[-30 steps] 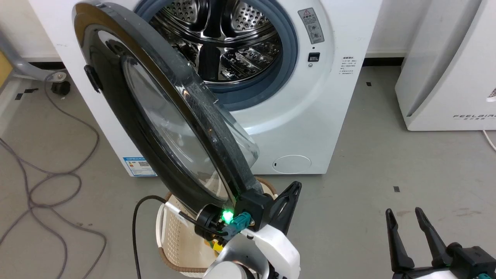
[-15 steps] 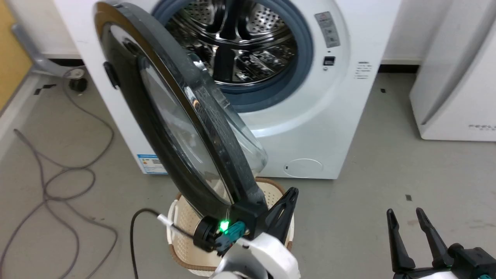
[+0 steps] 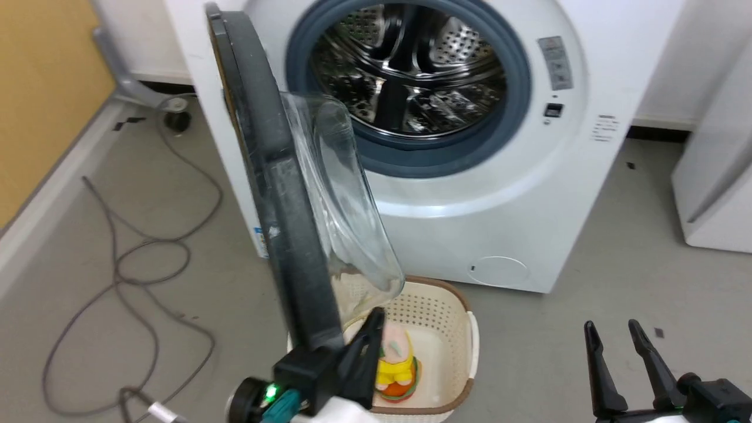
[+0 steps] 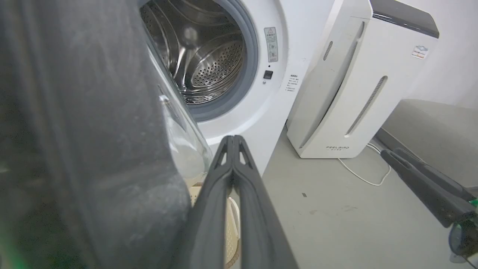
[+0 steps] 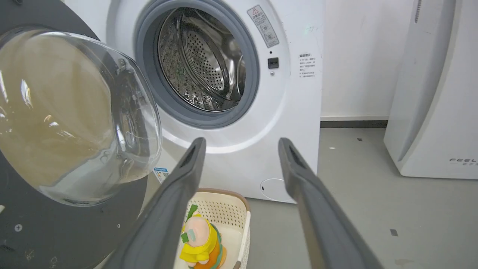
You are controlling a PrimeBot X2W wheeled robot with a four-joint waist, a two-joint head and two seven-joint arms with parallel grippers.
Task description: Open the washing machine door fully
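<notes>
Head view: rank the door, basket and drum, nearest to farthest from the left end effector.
1. Round black-rimmed glass washing machine door, right beside the left end effector, on its left.
2. Cream perforated plastic basket, on the floor beneath.
3. Perforated steel drum, farther back, inside the washer.

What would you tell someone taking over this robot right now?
Left pincer: shut and empty, beside the inner face of the washing machine door near its lower edge; contact is unclear.
Right pincer: open and empty, low on the right, apart from everything.
Door: swung out from the washing machine, about edge-on to the head camera; the drum mouth is uncovered.
Done: door unlatched and well open.
Left: probably push it farther leftward until it stops. Mind the basket on the floor by the door's lower edge.
</notes>
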